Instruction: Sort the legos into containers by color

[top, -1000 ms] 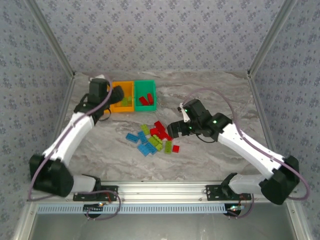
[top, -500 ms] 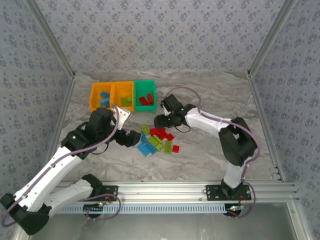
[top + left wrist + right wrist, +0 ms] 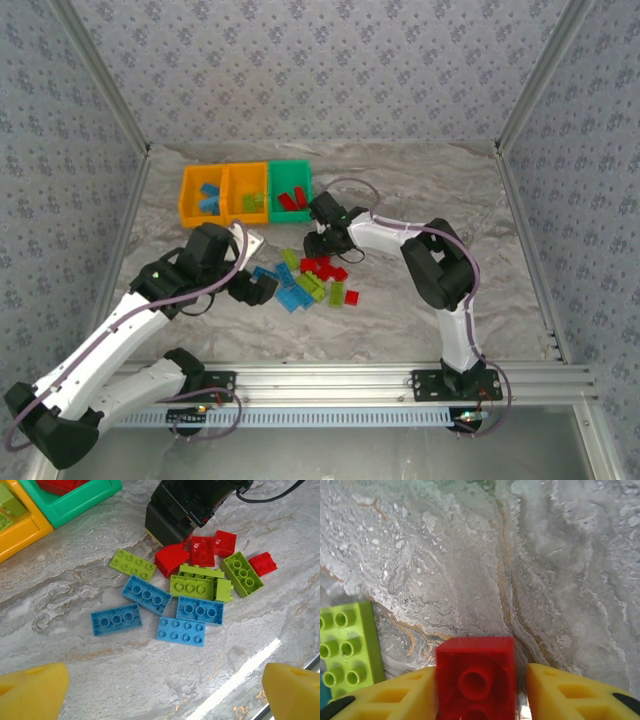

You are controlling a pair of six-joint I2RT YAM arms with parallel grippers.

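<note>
My right pincer (image 3: 477,700) stands narrow, with one yellow finger on each side of a red brick (image 3: 475,670), and it is still closing on this brick. The left pad lies against the brick. At the right pad I see a thin dark line, so I cannot say whether that side touches it yet. In the left wrist view the brick sits tilted under the black head of this pincer, at the far edge of the heap (image 3: 190,590). Just to the left of that brick a lime brick (image 3: 345,650) lies flat on the marble table (image 3: 560,555), studs up.

My left pincer (image 3: 160,692) is wide open and holds nothing. Its yellow fingertips (image 3: 30,690) show at the two bottom corners of its wrist view, with bare table between them. It hangs above the table at the near left side of the heap. Closest to it are four blue bricks (image 3: 146,595), all flat. Behind them lie several lime bricks (image 3: 192,586), some touching each other, and then three more red bricks (image 3: 202,550).

Beyond the heap, toward the far left of the table, three bins stand joined in a row. The left orange bin (image 3: 184,195) has blue pieces (image 3: 208,196) in it, the middle orange bin (image 3: 246,168) has lime pieces (image 3: 252,202), and the green bin (image 3: 290,165) has red pieces (image 3: 292,199).
</note>
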